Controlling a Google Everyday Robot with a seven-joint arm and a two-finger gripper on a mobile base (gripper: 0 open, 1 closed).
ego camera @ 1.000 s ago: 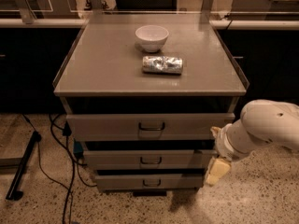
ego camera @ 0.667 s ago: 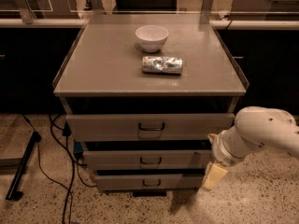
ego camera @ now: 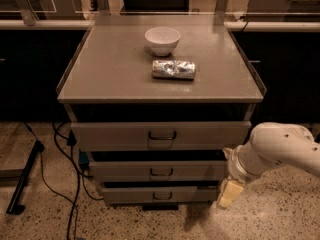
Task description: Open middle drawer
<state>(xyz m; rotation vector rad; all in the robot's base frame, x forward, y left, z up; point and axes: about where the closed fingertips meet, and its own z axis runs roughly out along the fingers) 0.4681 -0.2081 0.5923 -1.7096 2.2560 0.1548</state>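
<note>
The grey metal cabinet has three stacked drawers. The middle drawer point(ego camera: 125, 171) is the second one, with a small dark U-shaped handle point(ego camera: 161, 172) at its centre; its front stands slightly out from the cabinet. The top drawer point(ego camera: 115, 135) is above it and the bottom drawer point(ego camera: 130, 195) below. My gripper point(ego camera: 228, 193) hangs at the end of the white arm point(ego camera: 280, 146), at the right end of the lower drawers, well right of the middle handle and touching nothing that I can see.
A white bowl point(ego camera: 162, 40) and a crumpled silver foil packet point(ego camera: 173, 69) lie on the cabinet top point(ego camera: 100, 74). Black cables point(ego camera: 60, 179) and a dark stand leg point(ego camera: 22, 184) lie on the speckled floor at left. Dark counters stand behind.
The arm and gripper have shifted a little to the left and down, closer to the right end of the drawers. The drawers have not moved.
</note>
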